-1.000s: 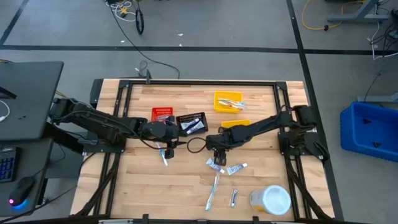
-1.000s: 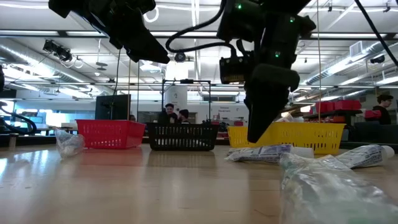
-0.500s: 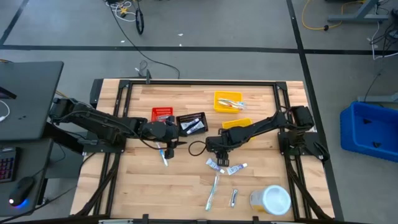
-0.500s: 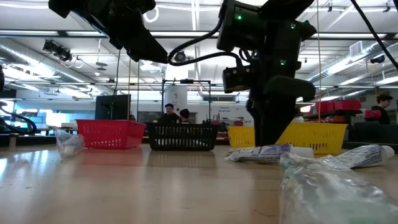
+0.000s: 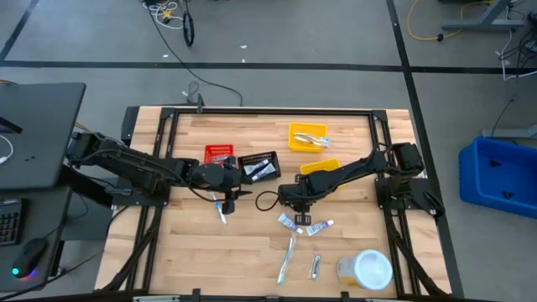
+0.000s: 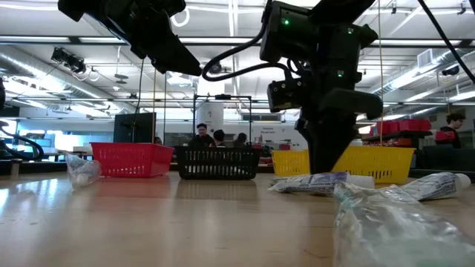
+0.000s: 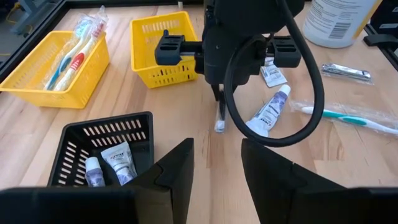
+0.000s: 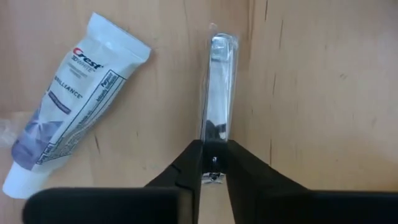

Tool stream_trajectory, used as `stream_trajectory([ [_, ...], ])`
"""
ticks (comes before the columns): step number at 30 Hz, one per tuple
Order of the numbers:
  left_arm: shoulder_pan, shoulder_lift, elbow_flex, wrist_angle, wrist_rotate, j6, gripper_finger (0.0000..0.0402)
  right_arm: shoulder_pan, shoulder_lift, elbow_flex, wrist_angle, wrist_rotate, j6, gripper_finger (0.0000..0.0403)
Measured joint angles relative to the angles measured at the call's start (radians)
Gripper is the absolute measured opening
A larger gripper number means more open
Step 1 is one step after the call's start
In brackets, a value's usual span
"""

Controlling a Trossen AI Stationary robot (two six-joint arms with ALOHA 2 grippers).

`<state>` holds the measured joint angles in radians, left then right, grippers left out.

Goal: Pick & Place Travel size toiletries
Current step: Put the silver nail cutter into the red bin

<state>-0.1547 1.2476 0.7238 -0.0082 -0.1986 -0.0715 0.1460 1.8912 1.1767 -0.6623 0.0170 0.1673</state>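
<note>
Right gripper (image 8: 213, 163): down at mid-table, fingers nearly closed over one end, not holding it, of a slim silvery metal clipper in a clear wrapper (image 8: 217, 93), flat on the wooden table (image 5: 252, 252); that end partly hidden by the fingers. White-and-blue mini toothpaste tube (image 8: 59, 99) just beside.

Left gripper (image 7: 214, 168): hovering near the table's middle, beside the black mesh basket (image 7: 106, 134), fingers apart, nothing between them.

Black basket contents: two small white tubes (image 7: 118, 163), partly cut off.

Toward the near edge: teal-and-white toothbrush (image 5: 287, 258), small silvery sachet-like piece (image 5: 315, 267), too small to make out.
</note>
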Motion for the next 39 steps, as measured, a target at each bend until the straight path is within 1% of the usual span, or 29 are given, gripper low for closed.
stream_trajectory([
  [9, 0.0, 0.0, 0.0, -0.001, 0.001, -0.003, 0.0142, 0.001, 0.0, 0.007, 0.006, -0.001, 0.011, 0.0059],
  [15, -0.002, 0.023, 0.0, 0.001, 0.037, -0.003, 0.0142, 0.004, 0.0, 0.053, 0.008, 0.016, 0.011, 0.0059],
  [22, -0.002, 0.068, -0.003, -0.041, 0.038, -0.094, 0.0142, 0.024, 0.0, 0.104, 0.014, 0.143, -0.038, 0.0059],
  [23, -0.002, 0.085, 0.0, -0.016, 0.038, -0.105, 0.0142, 0.027, 0.0, 0.108, 0.025, 0.15, -0.052, 0.0059],
  [25, -0.002, 0.107, -0.001, -0.022, 0.03, -0.122, 0.0142, 0.035, 0.0, 0.117, 0.041, 0.171, -0.074, 0.0059],
  [28, -0.002, 0.147, 0.0, 0.032, 0.026, -0.122, 0.0142, 0.045, 0.0, 0.127, 0.098, 0.204, -0.098, 0.0059],
  [32, -0.002, 0.178, 0.002, 0.078, 0.058, -0.119, 0.0143, 0.051, -0.001, 0.129, 0.168, 0.226, -0.14, 0.0059],
  [33, -0.002, 0.177, -0.001, 0.072, 0.069, -0.119, 0.0146, 0.051, -0.001, 0.129, 0.186, 0.227, -0.146, 0.0059],
  [35, -0.002, 0.19, 0.001, 0.114, 0.088, -0.116, 0.0154, 0.051, -0.001, 0.129, 0.21, 0.23, -0.158, 0.0059],
  [39, -0.002, 0.195, 0.0, 0.111, 0.088, -0.111, 0.0179, 0.051, -0.001, 0.129, 0.267, 0.261, -0.168, 0.0059],
])
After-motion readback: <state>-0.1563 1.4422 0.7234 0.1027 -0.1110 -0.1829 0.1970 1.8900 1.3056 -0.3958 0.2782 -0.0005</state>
